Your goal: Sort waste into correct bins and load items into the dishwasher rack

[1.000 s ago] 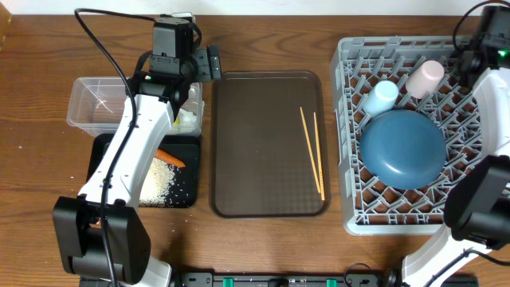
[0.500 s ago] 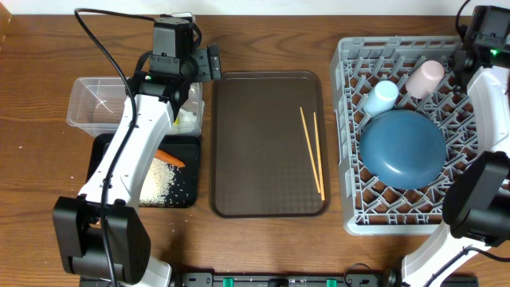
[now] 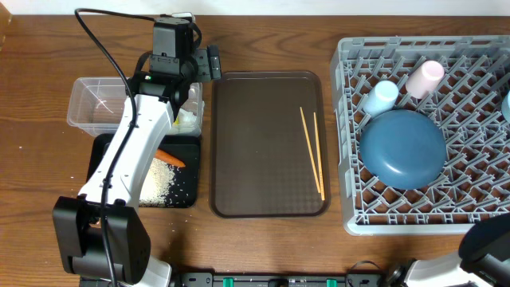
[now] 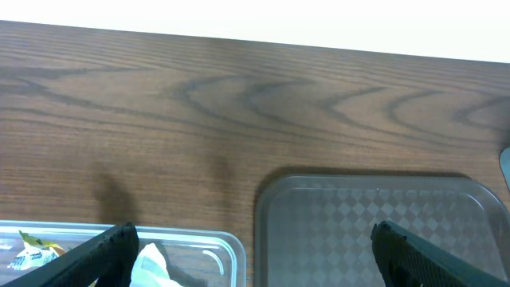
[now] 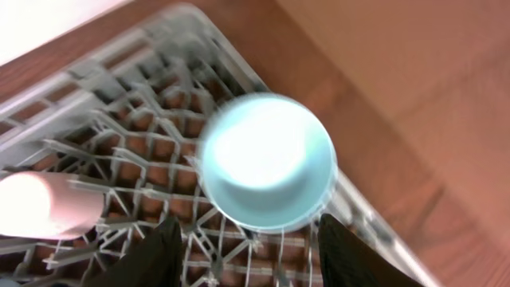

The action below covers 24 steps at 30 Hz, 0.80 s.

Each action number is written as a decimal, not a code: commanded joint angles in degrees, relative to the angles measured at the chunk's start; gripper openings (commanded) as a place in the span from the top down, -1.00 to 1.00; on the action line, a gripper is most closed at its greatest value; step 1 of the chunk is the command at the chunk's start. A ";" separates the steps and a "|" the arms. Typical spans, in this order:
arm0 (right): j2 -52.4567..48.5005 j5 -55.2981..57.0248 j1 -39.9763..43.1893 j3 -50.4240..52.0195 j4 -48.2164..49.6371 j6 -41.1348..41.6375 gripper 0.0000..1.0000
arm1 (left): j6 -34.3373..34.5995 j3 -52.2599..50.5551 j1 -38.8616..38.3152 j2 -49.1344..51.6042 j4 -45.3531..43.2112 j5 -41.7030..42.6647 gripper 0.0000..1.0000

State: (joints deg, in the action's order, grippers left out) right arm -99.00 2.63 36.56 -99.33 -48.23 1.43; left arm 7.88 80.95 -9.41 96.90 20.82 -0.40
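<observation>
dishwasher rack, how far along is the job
Done: plate, light blue cup, pink cup and bowl sit in the rack; carrot and rice in the black tray, paper and wrapper in the clear tub. In hand: nothing, left pincer and right pincer open. Remaining: two chopsticks on the brown tray.

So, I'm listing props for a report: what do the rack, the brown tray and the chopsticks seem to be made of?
Rack: grey moulded plastic, matte, judging by its lattice and pegs. Tray: probably plastic, brown, with a fine diamond-patterned surface. Chopsticks: likely wood or bamboo, pale and thin; finish too small to tell.
</observation>
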 commanded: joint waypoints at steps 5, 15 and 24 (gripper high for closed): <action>-4.07 -18.86 11.58 1.38 -1.25 14.40 0.07 | 0.50 -0.11 0.07 0.22 0.13 -0.50 -0.88; -14.67 -20.26 14.05 1.60 3.50 17.03 0.12 | 0.50 -0.11 0.07 0.22 0.13 -0.50 -0.88; -21.31 -21.79 13.38 1.60 9.62 17.88 0.97 | 0.50 -0.11 0.07 0.22 0.13 -0.50 -0.88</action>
State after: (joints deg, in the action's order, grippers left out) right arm -119.04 -17.30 50.76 -98.02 -39.18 18.31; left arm 7.88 80.95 -9.41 96.90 20.82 -0.40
